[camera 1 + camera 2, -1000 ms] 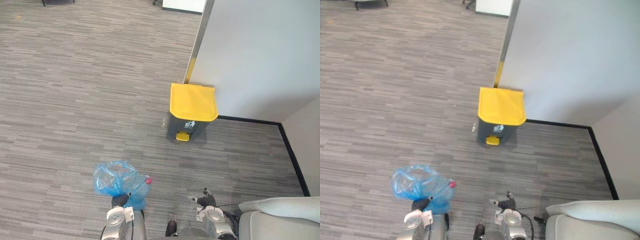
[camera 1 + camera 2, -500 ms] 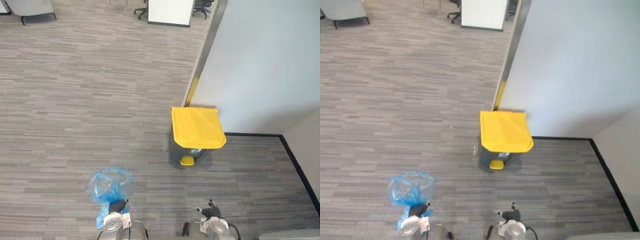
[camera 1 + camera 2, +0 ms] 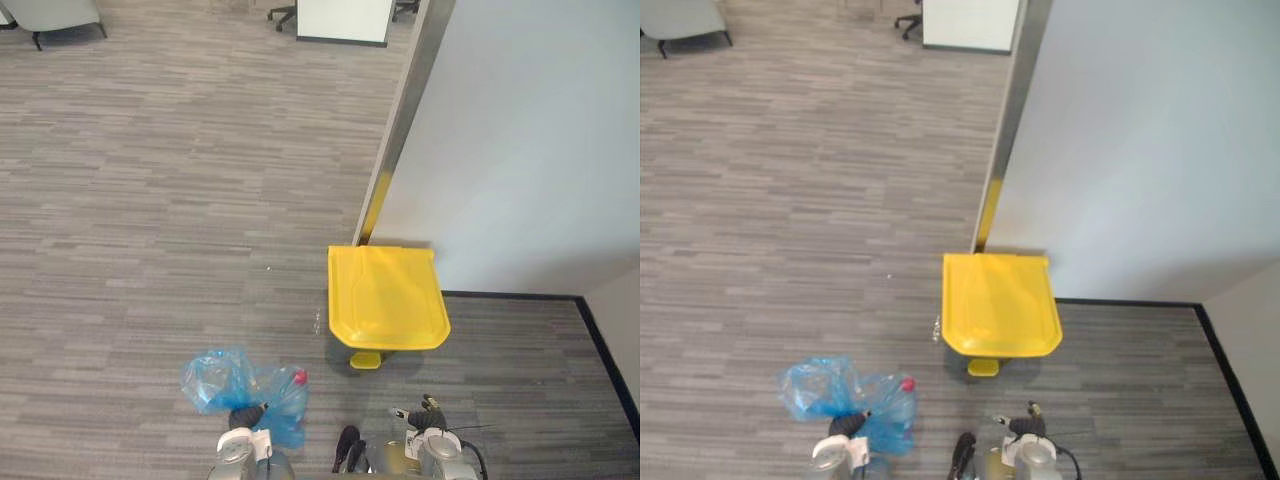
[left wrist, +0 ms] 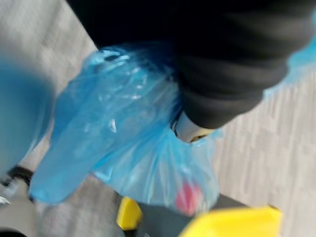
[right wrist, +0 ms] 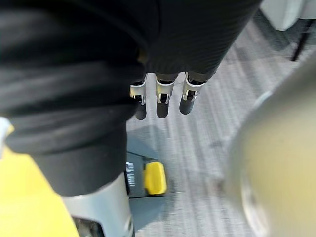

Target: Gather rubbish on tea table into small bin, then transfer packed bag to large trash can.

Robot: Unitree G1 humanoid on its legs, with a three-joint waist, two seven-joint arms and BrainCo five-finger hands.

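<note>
A blue plastic rubbish bag with a red item inside hangs from my left hand, whose fingers are curled round its gathered top. In the left wrist view the bag bulges past the dark hand cover. The large dark trash can has a closed yellow lid and a yellow foot pedal. It stands against the wall, just ahead and between my hands. My right hand hangs near the pedal, its fingers straight and holding nothing.
A pale wall with a metal corner post rises behind the can, and a black skirting strip runs along its foot on the right. Grey carpet stretches to the left. A chair and a white board stand far off.
The camera has shifted and the can now lies closer, nearly between my hands. The bag has swung rightward, so the red item shows at its right side.
</note>
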